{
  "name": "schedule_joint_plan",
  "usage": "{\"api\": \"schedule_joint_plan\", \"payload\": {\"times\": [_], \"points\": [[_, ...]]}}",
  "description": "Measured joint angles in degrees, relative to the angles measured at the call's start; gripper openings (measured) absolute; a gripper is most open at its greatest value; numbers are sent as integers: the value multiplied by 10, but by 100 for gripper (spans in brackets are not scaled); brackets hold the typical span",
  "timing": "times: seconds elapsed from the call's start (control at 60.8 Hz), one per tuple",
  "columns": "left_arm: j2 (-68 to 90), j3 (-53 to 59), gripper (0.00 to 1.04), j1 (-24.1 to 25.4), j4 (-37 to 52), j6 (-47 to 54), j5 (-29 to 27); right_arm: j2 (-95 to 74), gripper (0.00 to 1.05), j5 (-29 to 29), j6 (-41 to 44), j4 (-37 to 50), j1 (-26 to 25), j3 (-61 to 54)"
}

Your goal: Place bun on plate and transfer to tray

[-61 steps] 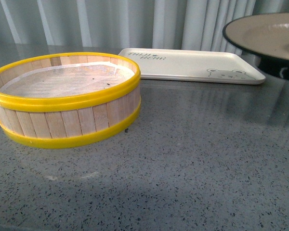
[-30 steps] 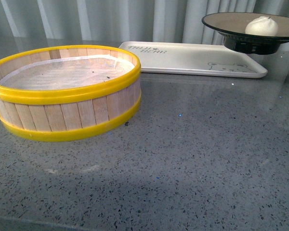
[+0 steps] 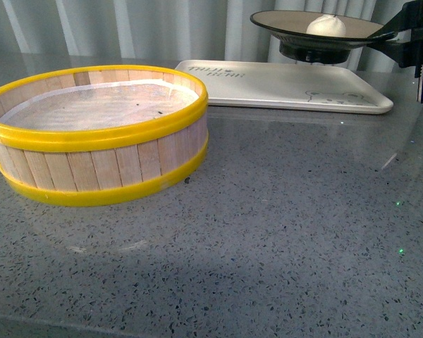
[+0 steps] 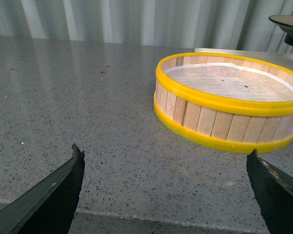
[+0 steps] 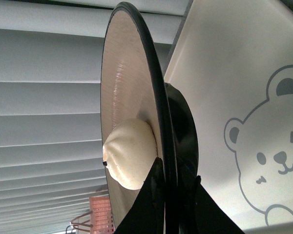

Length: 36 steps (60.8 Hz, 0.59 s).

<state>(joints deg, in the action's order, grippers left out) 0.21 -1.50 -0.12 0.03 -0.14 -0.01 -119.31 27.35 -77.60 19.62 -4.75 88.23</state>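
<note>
1. Front view: the soft, pleated white bun (image 3: pixel 326 25) sits on the matte beige inside of the plate (image 3: pixel 282 21), whose glossy black rim is clamped by the right pincer (image 3: pixel 389 34).
2. The plate hangs level over the far side of the flat cream tray (image 3: pixel 268 88), which has rounded corners and a printed bear.
3. A round, slatted wooden steamer basket (image 3: pixel 99 165) with yellow hoops and a paper lining stands on the speckled grey worktop (image 3: pixel 282 232).
4. The left pincer (image 4: pixel 165 152) gapes wide and empty above the worktop, near the basket.
</note>
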Motion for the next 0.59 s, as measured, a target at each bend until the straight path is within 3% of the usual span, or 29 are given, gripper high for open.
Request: {"api": "schedule_joint_plan", "payload": {"times": [0.592], "points": [[0,0,98,0,0,0,0,-61,2,-3,7,-66,0,68]]}}
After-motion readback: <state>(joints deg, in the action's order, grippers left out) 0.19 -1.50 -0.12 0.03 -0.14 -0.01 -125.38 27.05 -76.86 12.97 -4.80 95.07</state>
